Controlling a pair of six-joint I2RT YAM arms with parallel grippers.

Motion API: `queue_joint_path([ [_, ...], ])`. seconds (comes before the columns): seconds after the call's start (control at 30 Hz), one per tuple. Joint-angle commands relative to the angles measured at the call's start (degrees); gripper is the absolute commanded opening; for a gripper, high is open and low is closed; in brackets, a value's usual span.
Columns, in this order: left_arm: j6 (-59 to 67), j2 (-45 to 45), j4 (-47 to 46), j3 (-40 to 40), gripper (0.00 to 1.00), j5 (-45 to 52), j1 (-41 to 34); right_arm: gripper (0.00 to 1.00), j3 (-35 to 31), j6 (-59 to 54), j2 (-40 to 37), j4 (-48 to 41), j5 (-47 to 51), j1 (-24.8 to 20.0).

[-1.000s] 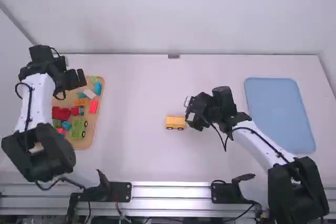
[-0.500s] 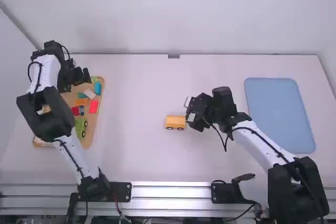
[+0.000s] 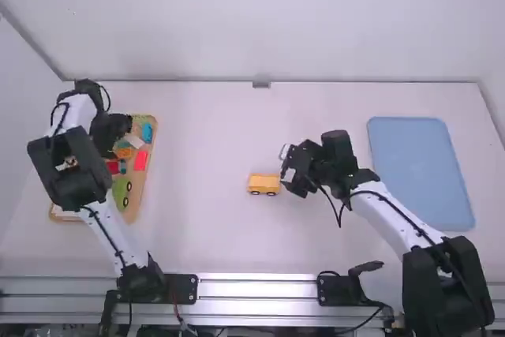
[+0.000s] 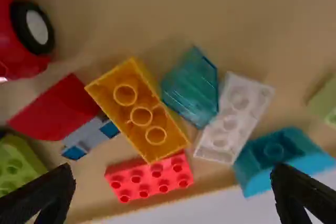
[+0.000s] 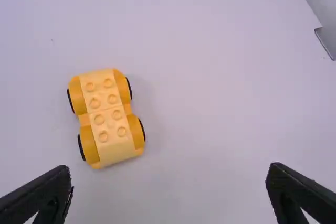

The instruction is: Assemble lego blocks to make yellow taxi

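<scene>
Over the wooden tray (image 3: 136, 207) at the left, my left gripper (image 3: 126, 125) hangs above the blocks. In the left wrist view the left gripper (image 4: 176, 195) is open, fingers wide apart. Beneath it an orange brick (image 4: 140, 109) lies hollow side up, touching a translucent teal block (image 4: 193, 86) and near a white brick (image 4: 233, 116). The yellow car base (image 3: 263, 184) with wheels stands on the table, left of my right gripper (image 3: 289, 171). From the right wrist, the open right gripper (image 5: 169, 192) holds nothing and the yellow car base (image 5: 107, 119) sits beyond its fingers.
A red brick (image 4: 149, 177), a blue curved block (image 4: 278, 156), a red wheeled piece (image 4: 21, 32) and a green block (image 4: 18, 166) share the tray. At the right of the table lies a blue tray (image 3: 420, 171).
My left arm swung from farther left and extended, then its gripper came well down over the wooden tray. The right arm and the yellow car base stayed nearly still.
</scene>
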Motion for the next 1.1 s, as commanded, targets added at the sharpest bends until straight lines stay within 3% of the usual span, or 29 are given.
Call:
queue_joint_path([
  [0.0,-12.39,0.07,1.66,-2.64,0.93,-0.61,0.15,0.99,0.09,0.35,-0.52,-0.24,-0.28,-0.09],
  [0.1,-14.69,0.07,3.80,-4.44,0.68,-0.59,0.09,0.99,0.09,0.37,-0.52,-0.24,-0.28,0.17],
  [0.33,-15.98,0.07,6.60,-6.40,0.66,-0.61,0.07,0.99,0.09,0.33,-0.52,-0.46,-0.24,0.61],
  [0.37,-17.07,0.07,7.08,-6.88,0.61,-0.74,0.02,0.99,0.09,0.35,-0.52,-0.46,-0.26,0.61],
  [0.57,-17.40,0.07,10.14,-9.20,0.58,-0.57,0.02,0.99,0.09,2.34,-0.52,-0.20,0.13,0.61],
  [0.73,-17.84,0.07,11.13,-10.08,0.49,-0.76,-0.17,0.99,0.09,2.89,-0.52,-0.24,0.35,0.61],
  [1.07,-17.81,0.07,12.72,-11.85,0.45,-2.19,0.11,0.99,0.09,2.89,-0.52,-0.24,0.35,0.61],
])
